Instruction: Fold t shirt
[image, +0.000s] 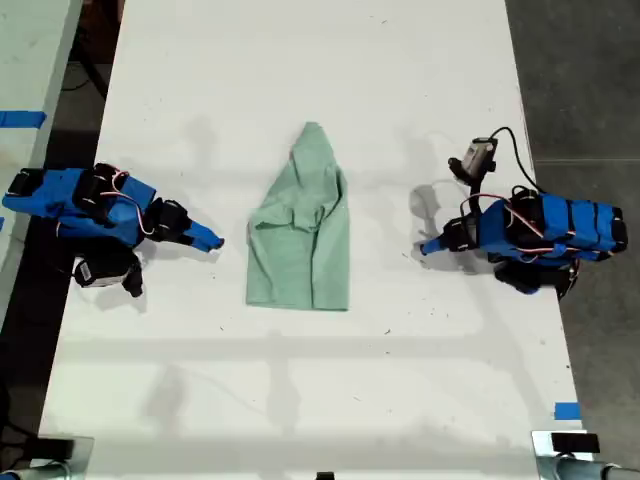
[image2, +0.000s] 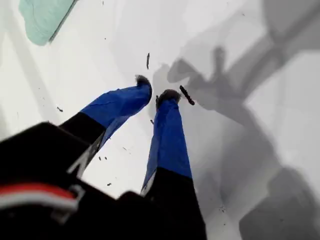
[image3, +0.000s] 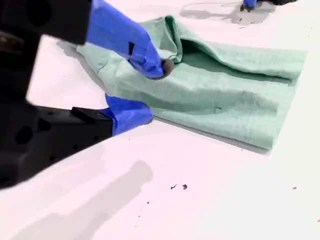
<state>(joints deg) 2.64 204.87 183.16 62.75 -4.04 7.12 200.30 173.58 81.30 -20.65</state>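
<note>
1. The shirt lies flat on the white table, between my two grippers. Its wide end is toward the exterior view's bottom and its bunched point is toward the top.
2. My second gripper is the one at the exterior view's left. Its jaws stand clearly apart and nothing is between them.
3. The shirt is directly in front of this gripper, very near. In the second wrist view one blue fingertip shows over the cloth and the other at its edge. In the exterior view the tip is just beside the shirt and a strip of bare table is between them. I cannot tell if it touches.
4. My first gripper is the one at the exterior view's right. Its jaws are almost together, with only a thin gap at the tips, and it holds nothing. The tips are low over bare table.
5. From this gripper the shirt is farther away. Only a small corner of it shows in the first wrist view, well apart from the tips.
6. Both grippers point at the shirt from opposite sides.
</note>
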